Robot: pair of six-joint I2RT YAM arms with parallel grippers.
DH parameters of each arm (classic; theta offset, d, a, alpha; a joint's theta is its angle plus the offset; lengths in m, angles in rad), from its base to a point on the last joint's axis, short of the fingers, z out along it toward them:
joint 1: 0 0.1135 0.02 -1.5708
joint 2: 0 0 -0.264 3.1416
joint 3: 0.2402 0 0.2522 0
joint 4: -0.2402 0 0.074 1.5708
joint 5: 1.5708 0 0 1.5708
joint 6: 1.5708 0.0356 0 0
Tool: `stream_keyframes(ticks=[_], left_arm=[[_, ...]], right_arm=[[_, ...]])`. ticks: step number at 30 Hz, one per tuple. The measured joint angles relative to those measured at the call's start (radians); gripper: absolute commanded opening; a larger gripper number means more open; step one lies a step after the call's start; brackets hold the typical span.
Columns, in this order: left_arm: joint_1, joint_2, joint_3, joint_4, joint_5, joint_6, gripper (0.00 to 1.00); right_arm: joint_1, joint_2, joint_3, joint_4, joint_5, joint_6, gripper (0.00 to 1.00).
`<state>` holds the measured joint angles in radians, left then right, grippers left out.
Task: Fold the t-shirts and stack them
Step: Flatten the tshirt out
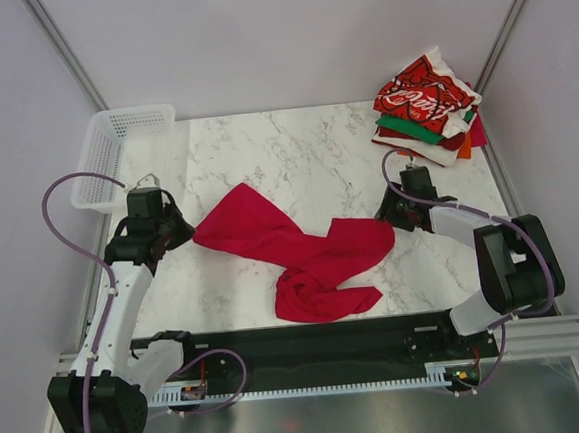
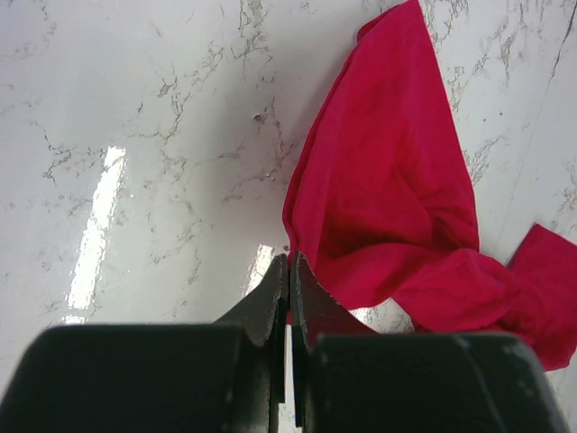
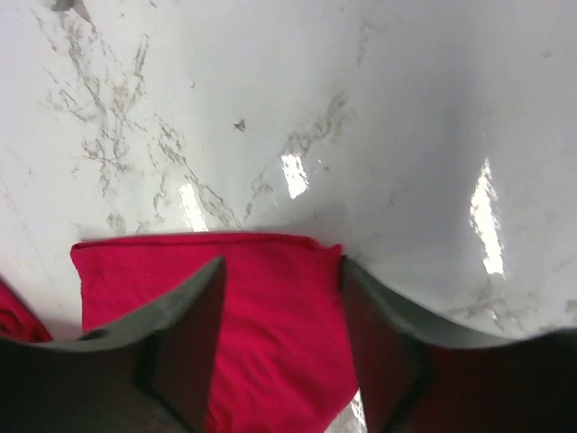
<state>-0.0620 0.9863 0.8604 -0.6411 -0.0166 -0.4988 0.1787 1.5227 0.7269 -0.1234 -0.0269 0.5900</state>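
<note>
Crimson t-shirt (image 1: 302, 251) lies crumpled mid-worktop (image 1: 294, 146); folded stack (image 1: 426, 105) at two o'clock; left pincer (image 2: 290, 262) clenched on its nine-o'clock edge; right pincer (image 3: 281, 266) spread astride the three-o'clock corner; nip cloth only, then draw both ends apart evenly.

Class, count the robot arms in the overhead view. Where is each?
2: left arm near-left, left end effector pinching the left tip of the crimson t-shirt; right arm near-right, right end effector over its right end.

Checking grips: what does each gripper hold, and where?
The left gripper pinches the crimson t-shirt by its edge; the right gripper, open astride its other end, holds nothing.
</note>
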Motion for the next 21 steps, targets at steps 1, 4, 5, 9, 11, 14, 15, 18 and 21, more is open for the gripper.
stream_keyframes(ticks=[1, 4, 5, 9, 11, 14, 15, 18, 21], left_arm=[[0.0, 0.0, 0.0, 0.0, 0.0, 0.0, 0.02], [0.005, 0.003, 0.0, 0.0, 0.0, 0.0, 0.02], [0.009, 0.005, 0.0, 0.0, 0.0, 0.0, 0.02], [0.031, 0.018, 0.0, 0.001, 0.017, 0.0, 0.02], [0.042, 0.022, 0.0, 0.001, 0.022, 0.0, 0.02], [0.05, 0.023, 0.002, 0.003, 0.022, 0.0, 0.02], [0.051, 0.022, 0.006, 0.001, 0.021, 0.001, 0.02], [0.051, 0.011, 0.047, -0.015, 0.023, 0.0, 0.02], [0.051, -0.012, 0.162, -0.042, 0.028, 0.0, 0.02]], right_arm=[[0.0, 0.006, -0.002, 0.014, -0.007, 0.002, 0.5], [0.0, 0.016, -0.019, 0.051, -0.046, 0.017, 0.23], [0.0, 0.016, -0.023, 0.054, -0.058, 0.021, 0.17], [0.0, 0.019, -0.035, 0.05, -0.103, 0.037, 0.0], [0.0, 0.012, -0.033, 0.04, -0.114, 0.038, 0.0], [0.0, -0.015, 0.01, -0.031, -0.134, 0.035, 0.0], [0.0, -0.029, 0.034, -0.051, -0.137, 0.034, 0.0], [0.002, -0.089, 0.185, -0.157, -0.137, 0.015, 0.0], [0.002, -0.147, 0.43, -0.249, -0.132, -0.014, 0.0]])
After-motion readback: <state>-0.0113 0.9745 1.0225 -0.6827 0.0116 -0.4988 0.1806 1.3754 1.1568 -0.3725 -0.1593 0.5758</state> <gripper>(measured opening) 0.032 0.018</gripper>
